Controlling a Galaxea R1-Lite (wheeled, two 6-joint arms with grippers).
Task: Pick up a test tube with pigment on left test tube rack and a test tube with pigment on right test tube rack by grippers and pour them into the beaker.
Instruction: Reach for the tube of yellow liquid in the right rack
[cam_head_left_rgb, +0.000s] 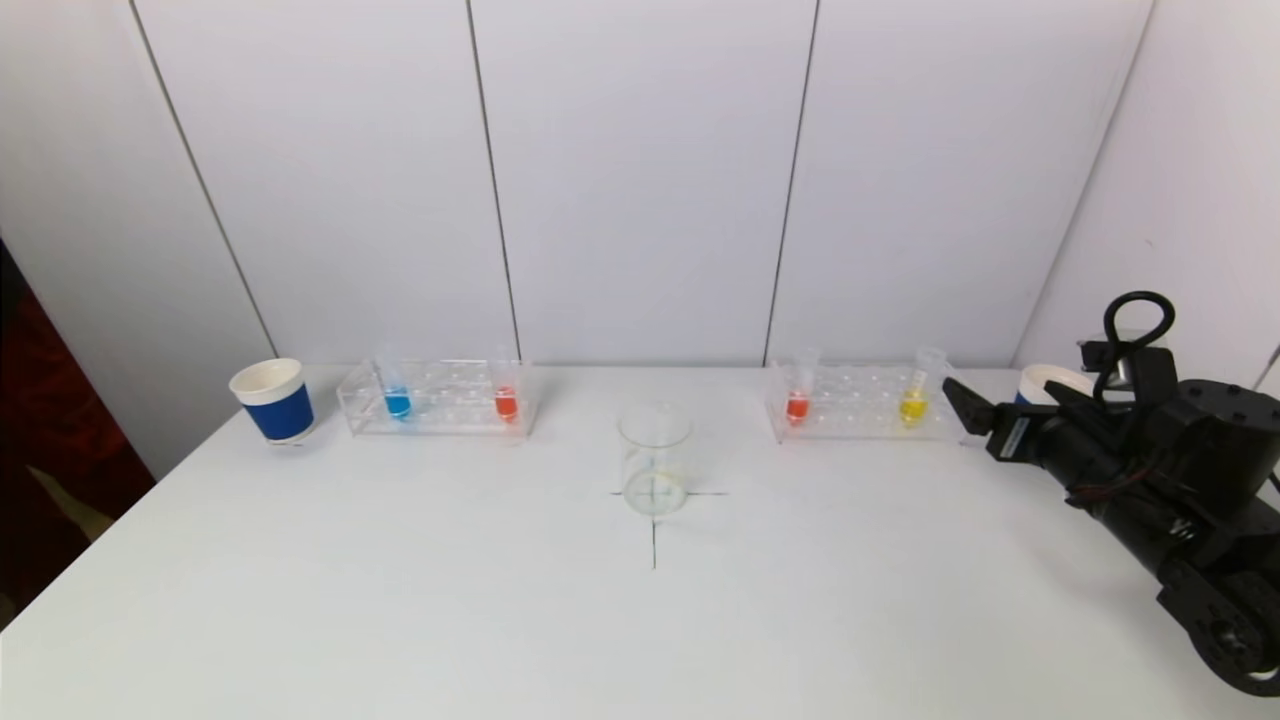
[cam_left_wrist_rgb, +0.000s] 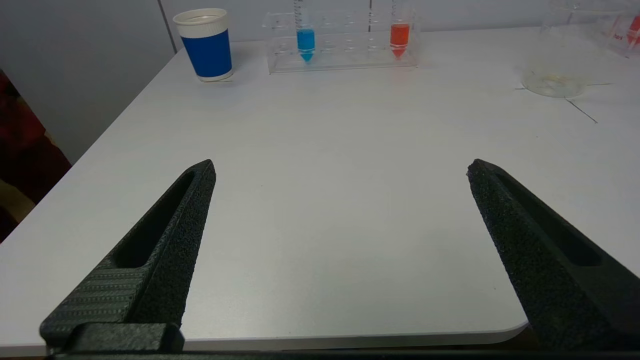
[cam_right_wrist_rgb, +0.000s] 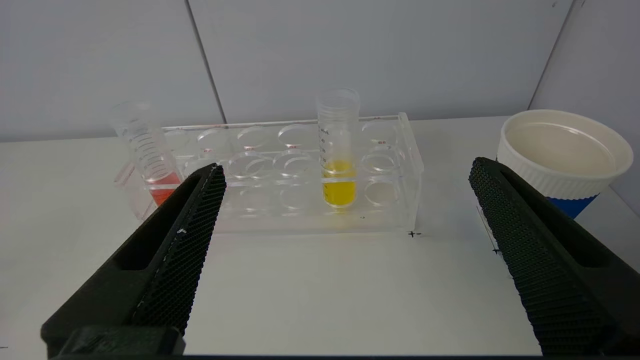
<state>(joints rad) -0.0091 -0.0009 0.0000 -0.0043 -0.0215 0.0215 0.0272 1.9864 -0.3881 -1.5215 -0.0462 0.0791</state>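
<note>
Right pincer (cam_right_wrist_rgb: 345, 172) spread before yellow tube (cam_right_wrist_rgb: 339, 150) in right rack (cam_right_wrist_rgb: 400, 150); beaker (cam_head_left_rgb: 654, 460) empty.

The right arm reaches in from the right side of the head view, a bulky black forearm and wrist with looped cabling on top, held low over the counter (cam_head_left_rgb: 640, 640) and angled toward the back left. Its right pincer (cam_head_left_rgb: 962, 405) points forward and leftward, and in the right wrist view the two textured black fingers (cam_right_wrist_rgb: 180, 250) stand wide apart, nothing between them. The left arm does not show in the head view. In its own wrist view, the left pincer (cam_left_wrist_rgb: 340, 170) hangs above the counter's near edge, its fingers (cam_left_wrist_rgb: 165, 245) likewise spread wide and empty.
</note>
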